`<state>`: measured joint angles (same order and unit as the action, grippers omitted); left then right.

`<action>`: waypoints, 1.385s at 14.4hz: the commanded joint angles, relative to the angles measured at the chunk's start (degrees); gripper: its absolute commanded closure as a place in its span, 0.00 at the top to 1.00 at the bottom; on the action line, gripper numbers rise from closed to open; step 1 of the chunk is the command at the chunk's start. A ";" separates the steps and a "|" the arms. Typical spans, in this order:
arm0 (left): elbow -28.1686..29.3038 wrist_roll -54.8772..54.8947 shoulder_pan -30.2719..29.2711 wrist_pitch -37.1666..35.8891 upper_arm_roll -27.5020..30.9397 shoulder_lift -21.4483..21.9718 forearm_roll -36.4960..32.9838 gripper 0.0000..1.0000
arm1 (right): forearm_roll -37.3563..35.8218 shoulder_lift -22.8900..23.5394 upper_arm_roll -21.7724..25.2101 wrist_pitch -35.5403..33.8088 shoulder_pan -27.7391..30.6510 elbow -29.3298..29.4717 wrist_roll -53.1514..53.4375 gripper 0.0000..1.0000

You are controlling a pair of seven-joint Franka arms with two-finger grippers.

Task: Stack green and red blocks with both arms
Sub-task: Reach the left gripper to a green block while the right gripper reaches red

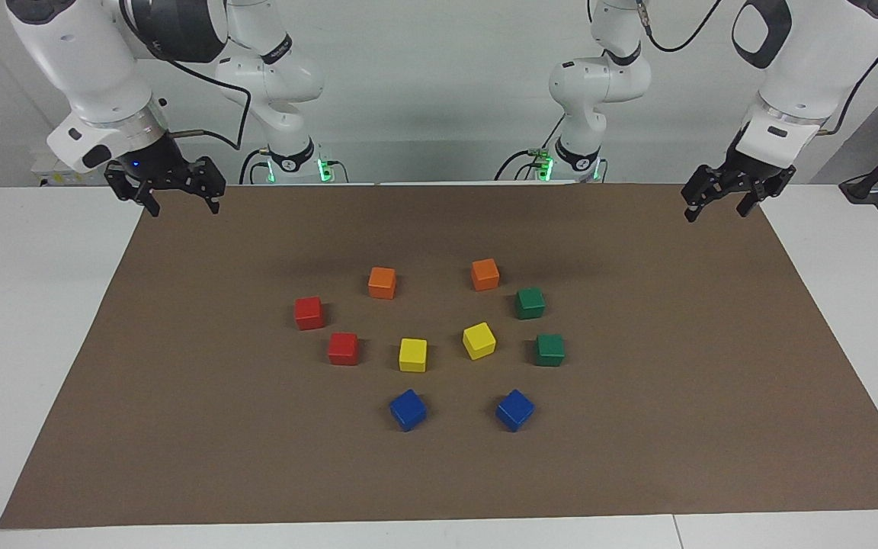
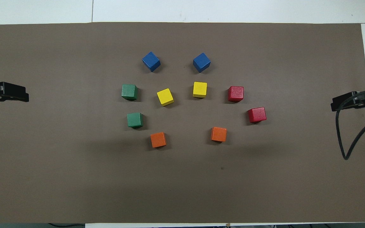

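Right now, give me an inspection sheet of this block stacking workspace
Surface: brown mat on a white table, flat.
Job's things: two green blocks toward the left arm's end; two red blocks toward the right arm's end; none stacked.
Clutter: two orange blocks, two yellow blocks, two blue blocks, all apart.
Grippers: left end effector and right end effector open, empty, raised over the mat's edges, waiting.
Cables: black cable hanging by the right arm.
Surroundings: white wall.
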<state>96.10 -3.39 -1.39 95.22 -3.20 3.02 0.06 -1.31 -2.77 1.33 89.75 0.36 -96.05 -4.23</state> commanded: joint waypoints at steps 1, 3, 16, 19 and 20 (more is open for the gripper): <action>-0.65 0.49 -0.55 0.05 -0.41 0.14 0.02 1.00 | 0.69 -1.28 -0.19 0.08 0.35 -1.33 0.45 1.00; -0.65 0.49 -0.55 -0.04 -0.41 0.14 0.03 1.00 | 0.69 -1.28 -0.19 0.17 0.26 -1.33 0.63 1.00; 12.25 -1.52 7.18 9.52 -0.67 3.57 1.61 1.00 | 2.10 -2.25 -1.60 16.76 -11.86 -15.02 14.42 1.00; 14.72 -4.68 12.62 14.27 -0.67 0.25 3.98 1.00 | 2.10 -1.63 -1.60 24.05 -13.98 -20.91 15.13 1.00; 15.08 -7.14 14.73 16.46 -0.67 -1.51 3.98 1.00 | 2.10 -1.19 -1.60 25.47 -13.98 -22.41 14.61 1.00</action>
<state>108.87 -7.28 9.61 107.11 -4.61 3.43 3.05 0.13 -3.03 -0.49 111.30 -13.42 -113.91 10.28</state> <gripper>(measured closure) 0.000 0.000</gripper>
